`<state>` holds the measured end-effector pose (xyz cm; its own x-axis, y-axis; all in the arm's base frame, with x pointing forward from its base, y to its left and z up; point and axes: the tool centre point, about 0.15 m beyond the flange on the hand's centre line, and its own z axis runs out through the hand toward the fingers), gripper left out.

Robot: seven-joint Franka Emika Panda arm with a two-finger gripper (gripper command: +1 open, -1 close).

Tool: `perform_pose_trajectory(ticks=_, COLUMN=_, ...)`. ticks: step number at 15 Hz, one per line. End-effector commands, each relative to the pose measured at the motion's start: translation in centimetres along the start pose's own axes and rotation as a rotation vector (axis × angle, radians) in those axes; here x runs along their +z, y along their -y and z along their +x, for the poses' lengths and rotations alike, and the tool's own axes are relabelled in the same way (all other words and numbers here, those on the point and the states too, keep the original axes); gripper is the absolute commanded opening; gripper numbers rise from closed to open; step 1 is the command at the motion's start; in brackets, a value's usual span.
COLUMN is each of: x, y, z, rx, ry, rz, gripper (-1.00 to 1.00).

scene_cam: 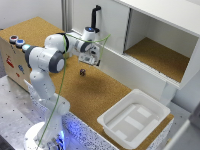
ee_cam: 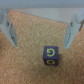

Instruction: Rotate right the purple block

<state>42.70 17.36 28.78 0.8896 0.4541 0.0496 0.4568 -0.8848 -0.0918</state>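
Observation:
The purple block [scene_cam: 82, 72] is a tiny dark cube lying on the cork tabletop [scene_cam: 100, 95]. In the wrist view the purple block [ee_cam: 51, 55] shows a yellow letter on its upper face. My gripper [scene_cam: 93, 62] hangs a little above the cork, just behind and to the exterior view's right of the block. Its fingers [ee_cam: 71, 31] are spread wide and hold nothing. In the wrist view the gripper [ee_cam: 41, 35] is open, and the block lies apart from both fingers, closer to one of them.
A white plastic bin [scene_cam: 134, 118] sits at the exterior view's right front. A white cabinet with an open cork-lined shelf [scene_cam: 160, 55] stands behind. A wooden box with round coloured buttons [scene_cam: 16, 41] is at the exterior view's left.

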Motion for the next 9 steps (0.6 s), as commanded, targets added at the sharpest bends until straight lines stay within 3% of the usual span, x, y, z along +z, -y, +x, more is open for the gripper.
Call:
perform_pose_trajectory(ticks=1, x=2.6, y=-1.3, z=-1.0, rx=0.027, ry=0.018, rz=-0.072, gripper=1.0)
perform_pose_trajectory(ticks=9, x=5.8, y=-2.6, z=1.4, rx=0.051, ry=0.0, rz=-0.093, gripper=1.0)
